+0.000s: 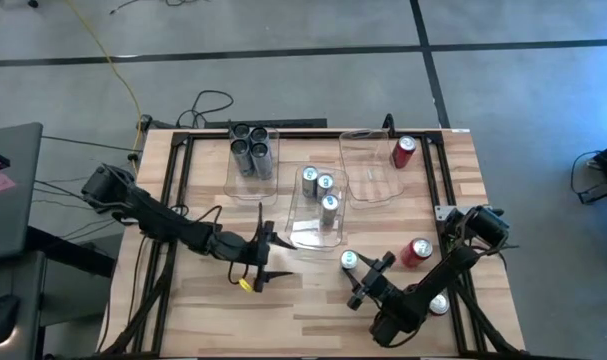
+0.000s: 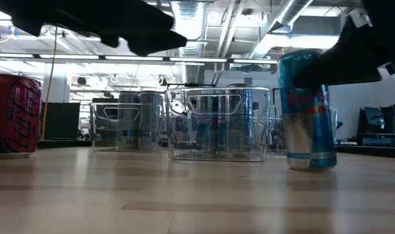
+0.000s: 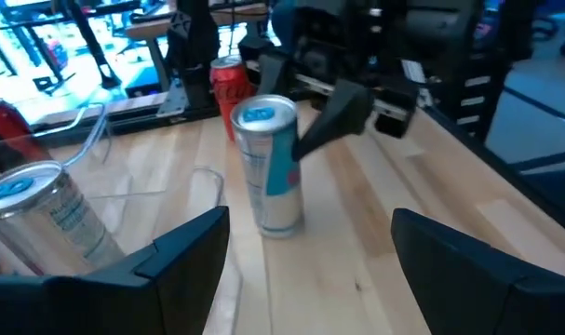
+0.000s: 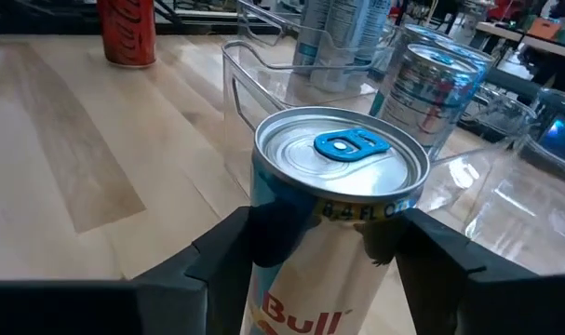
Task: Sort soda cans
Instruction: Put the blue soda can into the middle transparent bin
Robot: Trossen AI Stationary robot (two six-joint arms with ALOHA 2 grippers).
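1. The right gripper (image 4: 324, 247) brackets a silver-blue can (image 4: 333, 214) standing upright on the bench (image 1: 313, 310) near its front edge, fingers at both sides; they clamp it.
2. The left gripper (image 1: 266, 256) hovers spread and empty, left of that can.

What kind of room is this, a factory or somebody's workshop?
Most likely a robotics lab or workshop. A wooden table stands on a bare concrete floor, loose cables trail off its edge, and the low view shows exposed ceiling ducts with strip lights overhead.
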